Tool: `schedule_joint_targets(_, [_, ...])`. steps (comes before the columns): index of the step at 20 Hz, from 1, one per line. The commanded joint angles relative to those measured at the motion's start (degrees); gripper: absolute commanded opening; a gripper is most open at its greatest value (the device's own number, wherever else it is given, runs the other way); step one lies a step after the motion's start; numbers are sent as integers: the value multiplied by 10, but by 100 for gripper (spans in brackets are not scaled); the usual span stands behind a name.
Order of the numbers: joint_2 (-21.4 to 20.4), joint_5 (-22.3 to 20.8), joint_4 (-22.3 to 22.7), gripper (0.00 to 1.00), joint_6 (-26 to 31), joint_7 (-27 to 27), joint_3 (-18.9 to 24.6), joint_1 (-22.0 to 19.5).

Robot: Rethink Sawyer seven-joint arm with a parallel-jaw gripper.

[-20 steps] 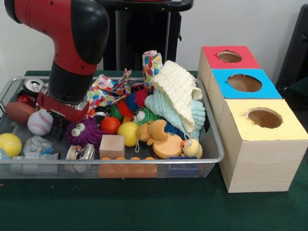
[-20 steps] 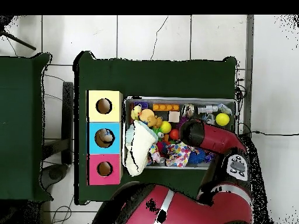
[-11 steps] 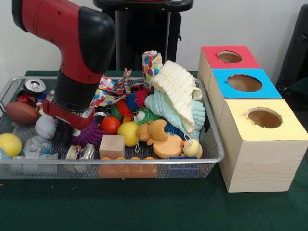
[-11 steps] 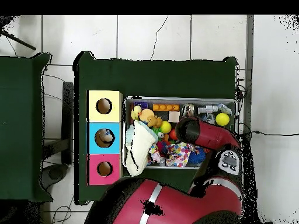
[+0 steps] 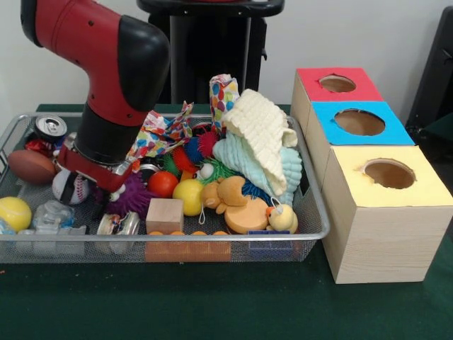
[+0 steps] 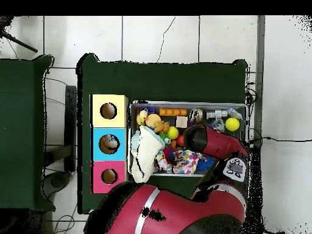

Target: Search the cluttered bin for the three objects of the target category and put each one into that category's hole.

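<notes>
The red and black arm [image 5: 106, 78] reached down into the left part of the wire bin [image 5: 311, 234], which stood on the green table [image 5: 212, 304]. Its gripper [image 5: 88, 185] was low among the toys, between the baseball [image 5: 69, 188] and the purple fuzzy toy [image 5: 131, 200], and it was open. A yellow ball [image 5: 14, 212] lay at the left end of the bin, and an orange ball [image 5: 163, 184] and another yellow one [image 5: 188, 197] lay near the middle. Just right of the bin stood three boxes, red [image 5: 336, 85], blue [image 5: 359, 122] and yellow [image 5: 386, 205], each with a round hole on top.
</notes>
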Motion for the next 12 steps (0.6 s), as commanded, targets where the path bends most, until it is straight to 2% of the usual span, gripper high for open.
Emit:
schedule_joint_targets(1, [42,36,23,100,-90,162,-13,0])
schedule_joint_targets(3, [48,40,25,100,-124,165,-12,-7])
schedule_joint_targets(9, [48,26,66,100,-313,195,24,-44])
schedule_joint_targets(12, [52,35,86,100,-363,203,30,-46])
